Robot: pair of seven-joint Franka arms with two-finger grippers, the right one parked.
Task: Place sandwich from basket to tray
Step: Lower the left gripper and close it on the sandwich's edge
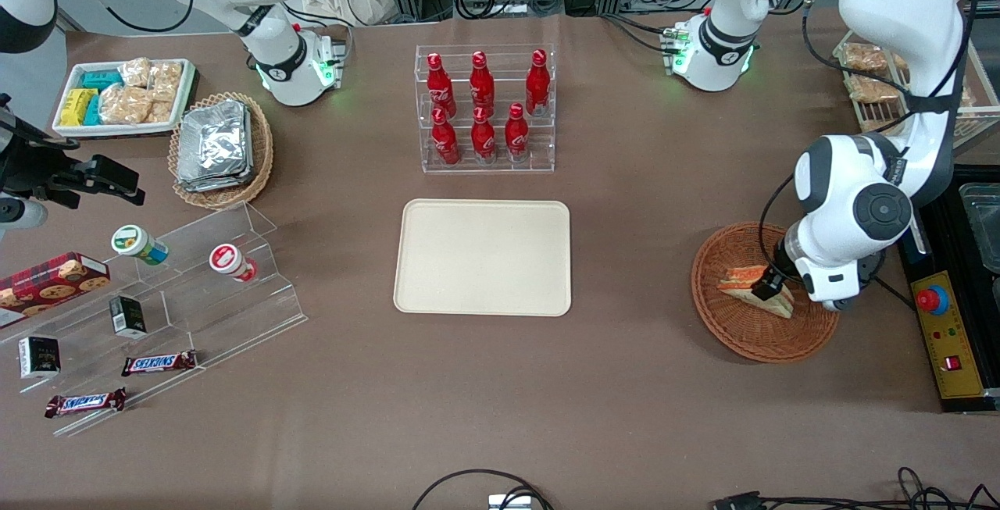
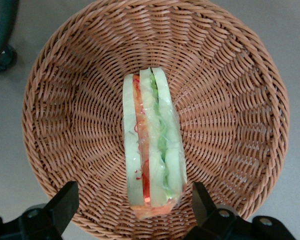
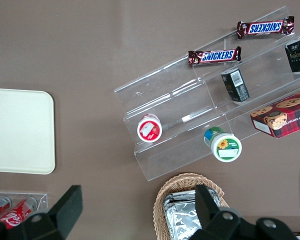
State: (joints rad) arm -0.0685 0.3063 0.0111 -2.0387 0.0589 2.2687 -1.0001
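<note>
Lying still in the basket, resting on one edge with filling layers up, the sandwich not yet lifted, gripper spread open with one finger on each side and not touching the bread. Nothing delivered so far: tray bare at mid-table, well apart from the basket, so grasp, carry and release all remain. Shown only from the wrist, the open fingers straddling the wedge; shown only from the front, the gap to cross.

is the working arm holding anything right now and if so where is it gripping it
Nothing is held. The gripper hangs open over the basket, its fingers either side of the sandwich, not touching it.
</note>
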